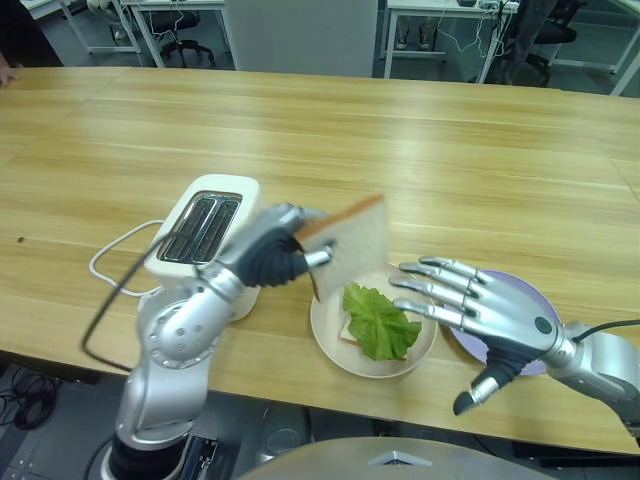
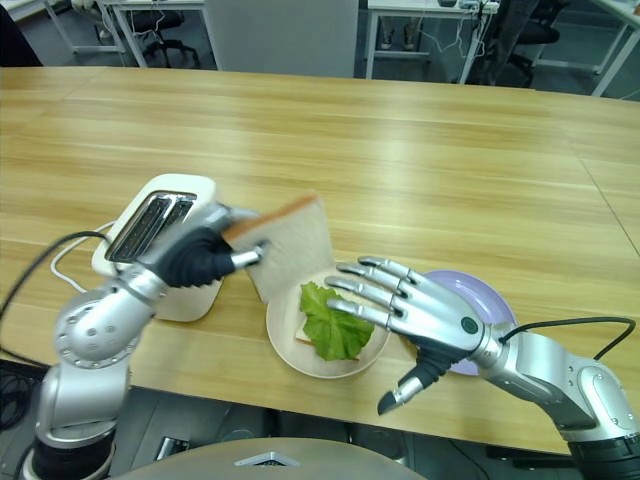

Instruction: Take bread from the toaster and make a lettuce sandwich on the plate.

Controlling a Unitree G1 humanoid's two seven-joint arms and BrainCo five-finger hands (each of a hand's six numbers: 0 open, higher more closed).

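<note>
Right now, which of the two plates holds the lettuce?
The beige plate beside the toaster; the purple plate lies partly under the right hand.

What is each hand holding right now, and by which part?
The left hand grips the bread slice by its edge nearest the toaster. The right hand is open, holding nothing.

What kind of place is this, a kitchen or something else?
Probably an office or lab, not a kitchen: a long wooden table, white desks with dangling cables behind it, and an office chair.
</note>
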